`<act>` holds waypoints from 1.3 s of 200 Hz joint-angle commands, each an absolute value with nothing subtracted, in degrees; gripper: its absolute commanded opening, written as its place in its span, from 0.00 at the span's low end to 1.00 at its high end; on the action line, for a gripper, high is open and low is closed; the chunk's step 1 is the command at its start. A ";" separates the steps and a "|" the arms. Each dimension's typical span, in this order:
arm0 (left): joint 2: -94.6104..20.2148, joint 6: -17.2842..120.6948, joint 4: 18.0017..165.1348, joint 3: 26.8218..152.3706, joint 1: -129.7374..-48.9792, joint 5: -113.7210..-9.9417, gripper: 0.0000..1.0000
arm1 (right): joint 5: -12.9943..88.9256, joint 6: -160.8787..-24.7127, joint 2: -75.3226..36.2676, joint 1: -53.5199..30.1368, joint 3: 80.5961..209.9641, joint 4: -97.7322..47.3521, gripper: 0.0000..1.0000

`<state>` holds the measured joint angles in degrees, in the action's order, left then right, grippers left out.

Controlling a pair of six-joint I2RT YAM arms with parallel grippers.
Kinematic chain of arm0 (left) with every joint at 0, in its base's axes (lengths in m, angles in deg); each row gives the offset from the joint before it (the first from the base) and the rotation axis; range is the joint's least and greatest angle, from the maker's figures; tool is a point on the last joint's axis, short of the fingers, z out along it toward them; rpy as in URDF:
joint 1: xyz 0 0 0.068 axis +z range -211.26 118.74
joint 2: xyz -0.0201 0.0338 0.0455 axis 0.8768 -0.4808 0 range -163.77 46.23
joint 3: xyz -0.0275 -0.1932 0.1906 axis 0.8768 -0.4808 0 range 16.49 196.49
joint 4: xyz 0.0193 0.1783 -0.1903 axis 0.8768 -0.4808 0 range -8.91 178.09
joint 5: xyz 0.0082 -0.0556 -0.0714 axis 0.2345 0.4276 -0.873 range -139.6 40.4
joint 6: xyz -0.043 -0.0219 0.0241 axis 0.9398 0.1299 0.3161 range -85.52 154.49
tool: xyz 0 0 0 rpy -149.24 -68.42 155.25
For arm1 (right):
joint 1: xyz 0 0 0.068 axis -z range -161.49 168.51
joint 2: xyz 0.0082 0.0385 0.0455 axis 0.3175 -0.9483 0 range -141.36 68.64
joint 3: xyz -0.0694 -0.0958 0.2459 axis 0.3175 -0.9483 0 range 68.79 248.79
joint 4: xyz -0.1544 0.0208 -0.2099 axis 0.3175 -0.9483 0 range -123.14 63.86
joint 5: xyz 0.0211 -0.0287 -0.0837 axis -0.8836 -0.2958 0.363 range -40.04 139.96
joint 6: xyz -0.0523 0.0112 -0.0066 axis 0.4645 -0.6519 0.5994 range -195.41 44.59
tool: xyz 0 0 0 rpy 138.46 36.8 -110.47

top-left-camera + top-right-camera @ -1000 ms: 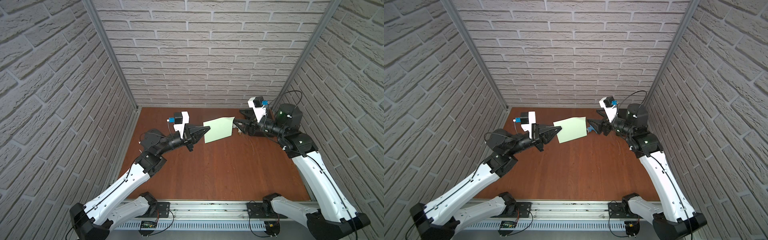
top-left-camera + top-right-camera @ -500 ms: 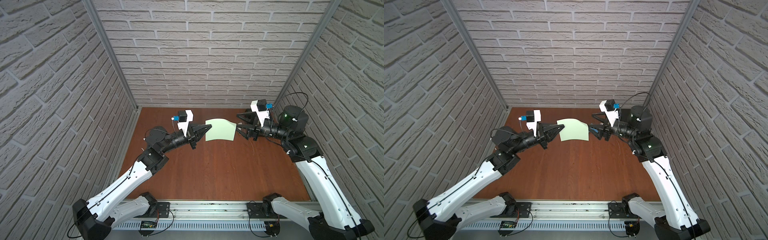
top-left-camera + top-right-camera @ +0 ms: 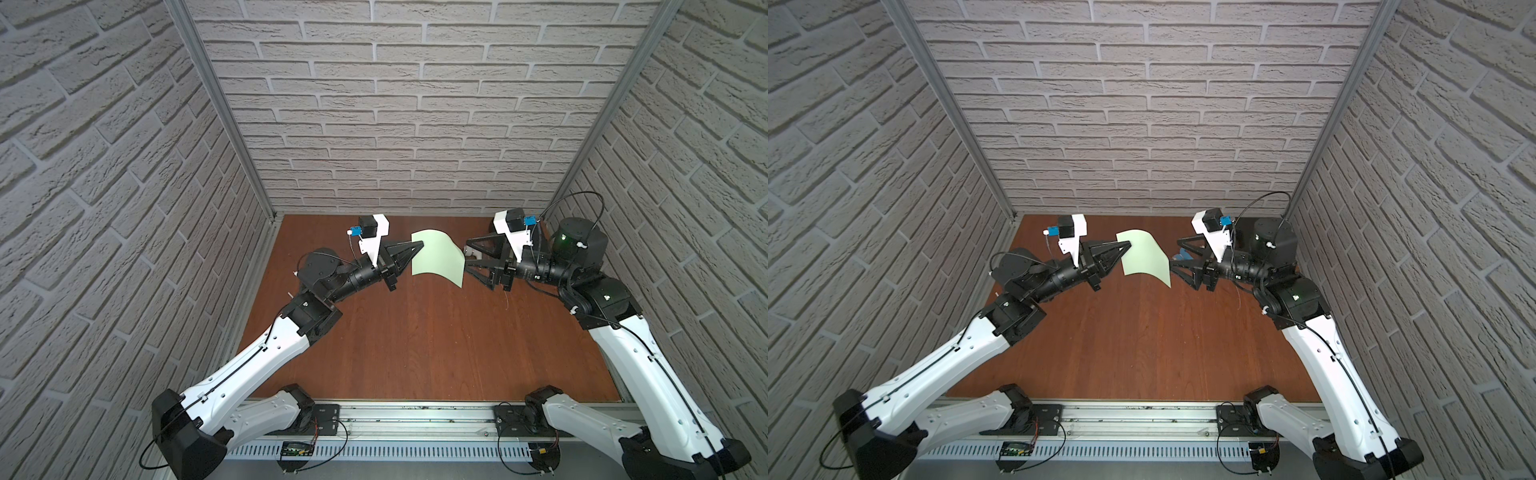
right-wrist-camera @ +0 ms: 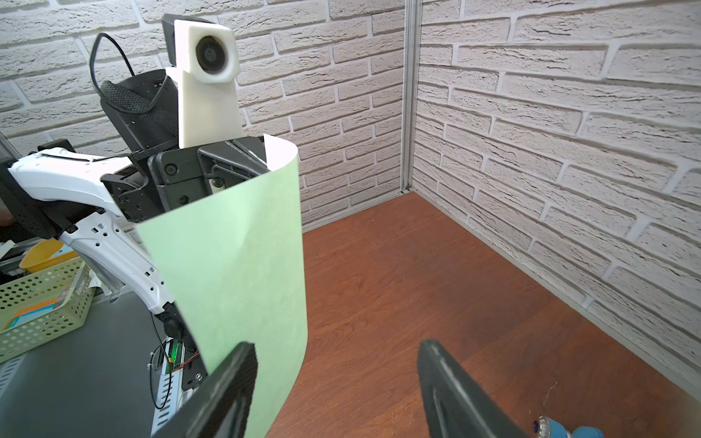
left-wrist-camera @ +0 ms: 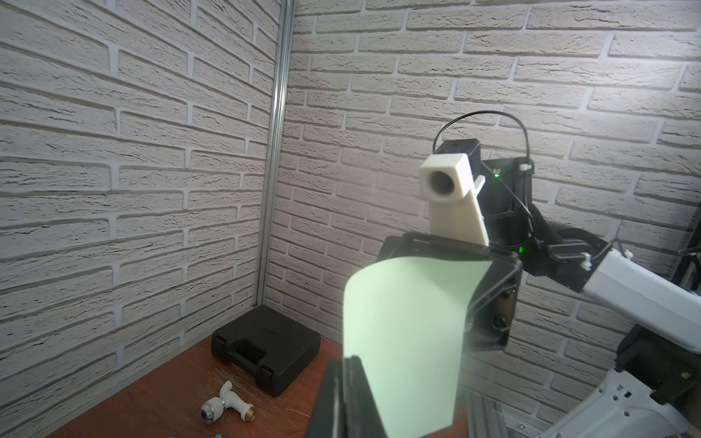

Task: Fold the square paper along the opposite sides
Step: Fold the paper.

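The square paper [image 3: 436,257] [image 3: 1144,254] is pale mint green and hangs above the table near the back, bowed into an arch. My left gripper [image 3: 419,247] [image 3: 1128,246] [image 5: 347,360] is shut on the paper's left edge [image 5: 406,341]. My right gripper [image 3: 467,255] [image 3: 1174,255] [image 4: 337,345] faces it from the right, open wide. The paper's free edge [image 4: 235,258] reaches one of its fingers [image 4: 235,375] and pokes a little into the gap, with no grip on it.
The brown wooden table [image 3: 415,340] is walled by brick panels on three sides. A black case [image 5: 265,349] and a white tap fitting [image 5: 227,405] lie in the back right corner. A green perforated basket [image 4: 41,303] stands off the table's front.
The left gripper has carried the paper slightly toward the back wall, and the flat sheet has bowed into an arch. The right wrist has turned while its jaws stayed open.
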<state>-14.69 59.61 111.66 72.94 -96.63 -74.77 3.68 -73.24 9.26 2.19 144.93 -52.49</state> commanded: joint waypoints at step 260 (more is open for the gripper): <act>-17.74 63.39 117.26 74.32 -97.09 -76.75 0.00 | 4.96 -70.66 1.15 -6.71 150.22 -50.32 0.70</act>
<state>-17.21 61.99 113.17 73.51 -96.68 -75.23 5.10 -71.53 1.35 -6.13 148.32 -52.49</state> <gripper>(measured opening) 0.067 0.707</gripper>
